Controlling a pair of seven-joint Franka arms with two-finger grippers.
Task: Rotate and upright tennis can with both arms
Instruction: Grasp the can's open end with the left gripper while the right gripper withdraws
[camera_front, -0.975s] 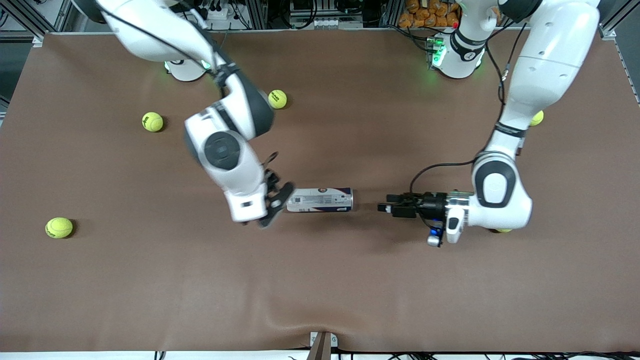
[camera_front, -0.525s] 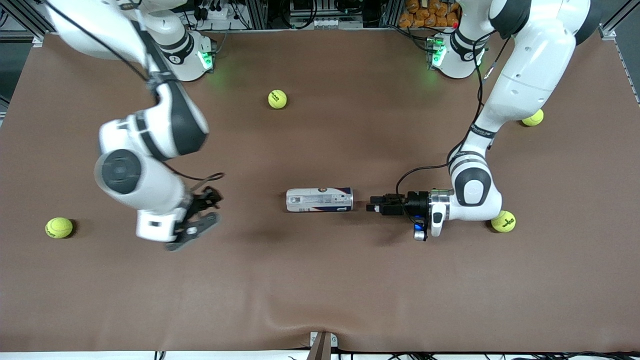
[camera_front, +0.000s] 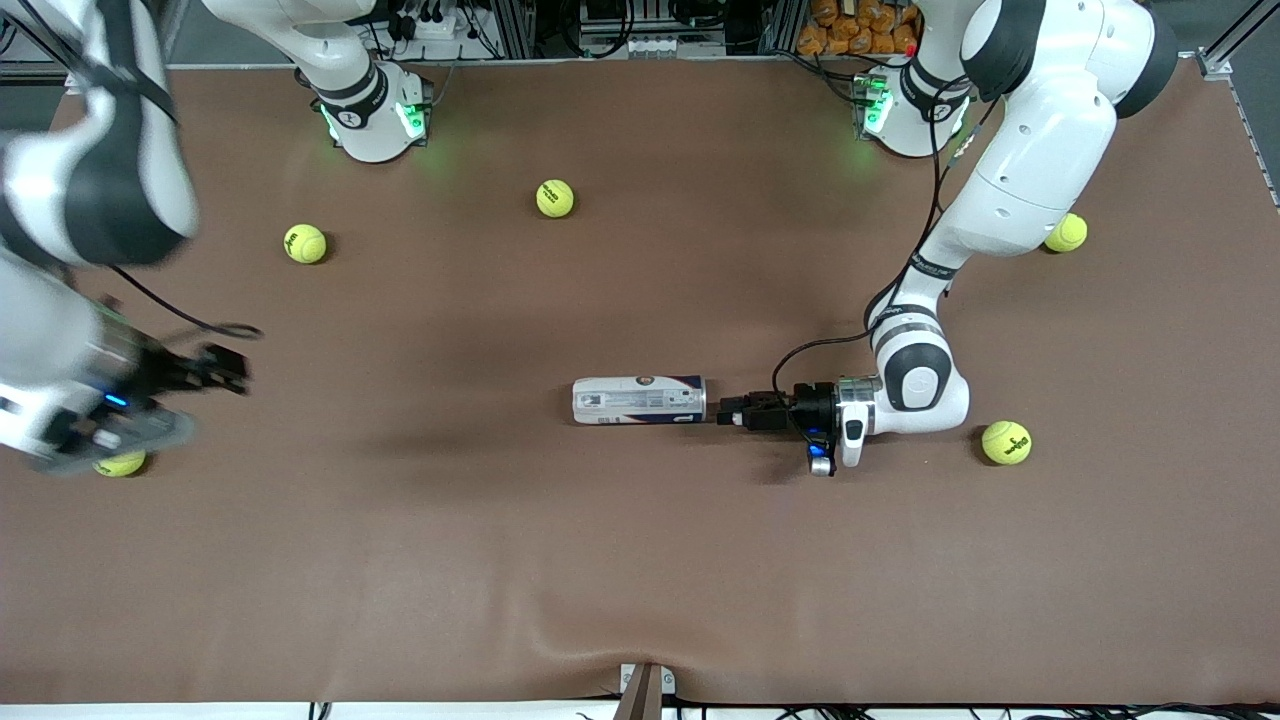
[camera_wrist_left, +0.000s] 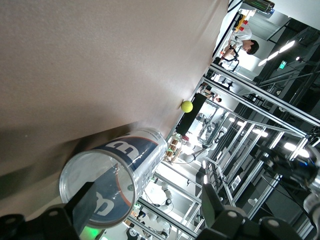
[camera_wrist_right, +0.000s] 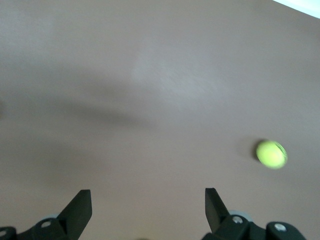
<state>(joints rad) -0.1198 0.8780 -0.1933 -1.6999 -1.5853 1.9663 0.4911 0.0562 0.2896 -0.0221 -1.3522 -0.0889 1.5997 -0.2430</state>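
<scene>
Big brown table (camera_front: 640, 560). Two white arms. Left gripper (camera_front: 728, 411) low at the can's open end, jaws wide apart on either side of the rim, not squeezing. Right gripper (camera_front: 215, 368) up over the right arm's end of the table, jaws wide, holding nothing. Tennis can (camera_front: 640, 400) lying flat on its side mid-table. Yellow balls (camera_front: 305, 243) scattered around, well apart from the can.

I count five yellow-green balls (camera_front: 555, 198) scattered well apart on the brown table (camera_front: 640, 560) — one half hidden at its edge.
</scene>
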